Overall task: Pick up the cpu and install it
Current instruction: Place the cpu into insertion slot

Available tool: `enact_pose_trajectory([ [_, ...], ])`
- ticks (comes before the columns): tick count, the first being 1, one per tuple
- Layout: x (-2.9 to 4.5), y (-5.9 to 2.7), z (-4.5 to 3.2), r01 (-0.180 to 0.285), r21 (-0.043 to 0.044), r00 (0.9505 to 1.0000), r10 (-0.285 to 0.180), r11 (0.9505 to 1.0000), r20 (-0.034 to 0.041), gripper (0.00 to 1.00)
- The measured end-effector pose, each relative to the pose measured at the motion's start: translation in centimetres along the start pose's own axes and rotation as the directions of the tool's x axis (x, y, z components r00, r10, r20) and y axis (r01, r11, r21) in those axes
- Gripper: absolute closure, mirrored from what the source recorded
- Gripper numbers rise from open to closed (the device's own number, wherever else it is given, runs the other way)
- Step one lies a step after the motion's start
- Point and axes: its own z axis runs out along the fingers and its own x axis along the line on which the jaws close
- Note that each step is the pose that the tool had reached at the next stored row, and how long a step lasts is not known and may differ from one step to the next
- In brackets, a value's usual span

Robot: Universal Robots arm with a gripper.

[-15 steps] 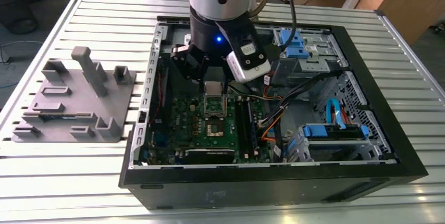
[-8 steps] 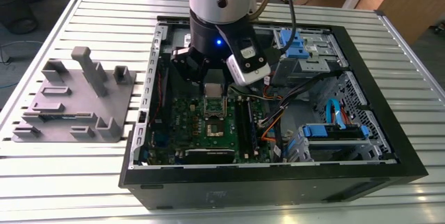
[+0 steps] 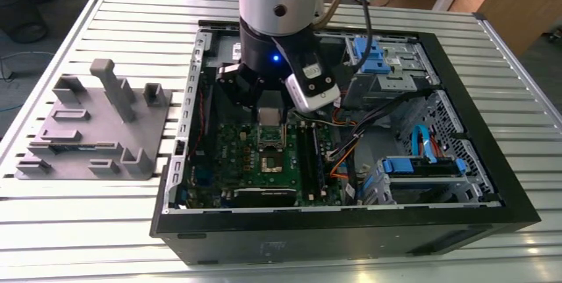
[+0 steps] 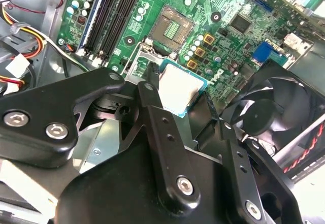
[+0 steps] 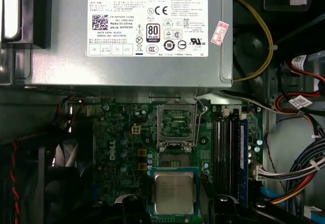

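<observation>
- Gripper [image 4: 181,96]: closed down to the width of the cpu [image 4: 180,88]; black metal fingers [image 4: 152,107] clamped against two opposite edges of it.
- Cpu position: carried clear of the motherboard [image 5: 122,148], near the socket [image 4: 172,28], not seated in it.
- Cpu build: flat square, dull silver-grey metal lid, thin teal rim.
- Socket: square, silver metal frame around a darker middle with a fine grid.
- Motherboard: glossy green, studded with round capacitors; long black memory slots [image 5: 231,153] alongside the socket.
- Power supply [image 5: 61,31]: grey sheet-metal box with a white label, beside the board.
- Fan [image 4: 274,112]: black plastic, curved blades, close to the gripper.
- Case [image 3: 351,230]: black tower lying on its side, side panel off, resting on the slatted metal bench [image 3: 70,230].
- Arm [image 3: 281,0]: silver and black cylinder, reaching down into the case.
- Tray [image 3: 97,125]: grey plastic with upright blocks, on the bench at the exterior view's left of the case, well apart from the gripper.
</observation>
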Motion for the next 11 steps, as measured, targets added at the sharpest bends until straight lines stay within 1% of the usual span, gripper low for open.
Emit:
enact_pose_trajectory([
  [11,0.02,-0.03,1.13,0.000,0.0001,1.0000,0.000,1.0000,-0.0001,0.53],
])
